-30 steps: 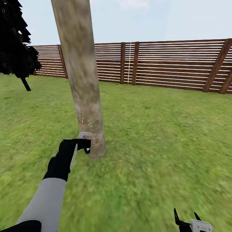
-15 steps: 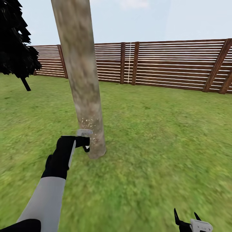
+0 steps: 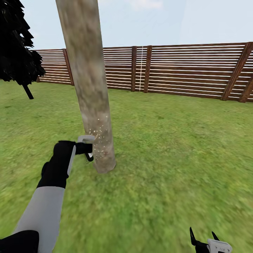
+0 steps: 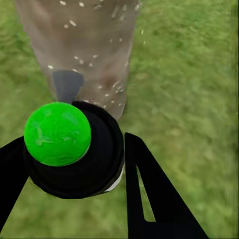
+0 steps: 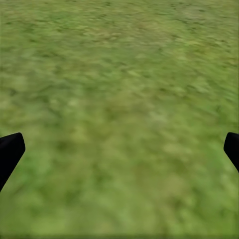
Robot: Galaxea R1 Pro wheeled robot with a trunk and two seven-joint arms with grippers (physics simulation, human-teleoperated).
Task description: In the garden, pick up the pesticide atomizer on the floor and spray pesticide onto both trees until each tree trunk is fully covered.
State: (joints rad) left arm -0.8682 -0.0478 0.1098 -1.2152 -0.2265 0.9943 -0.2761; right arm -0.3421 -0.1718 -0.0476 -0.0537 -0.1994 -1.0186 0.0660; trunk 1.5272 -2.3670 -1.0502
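Note:
A thick grey-tan tree trunk [image 3: 92, 91] rises from the garden's grass just left of centre. Pale pesticide specks [image 3: 99, 137] dot its lower part, shown close up on the tree trunk [image 4: 82, 45] in the left wrist view. My left gripper [image 3: 87, 151] is shut on the pesticide atomizer [image 3: 85, 140], low beside the trunk's left side. The wrist camera looks down on the pesticide atomizer [image 4: 59, 134], a black body with a round green top, with the left gripper [image 4: 74, 167] shut around it. My right gripper [image 3: 203, 238] hangs open over grass at the lower right.
A brown slatted fence [image 3: 182, 70] runs across the back of the lawn [image 3: 175, 147]. At the far left stands a dark columnar tree [image 3: 15, 49] on a thin stem. The right gripper's black fingertips [image 5: 10, 152] are spread wide over bare grass.
My left arm has carried the atomizer leftward and a little up along the trunk's base. The specks now reach higher on the bark. The right gripper has not moved.

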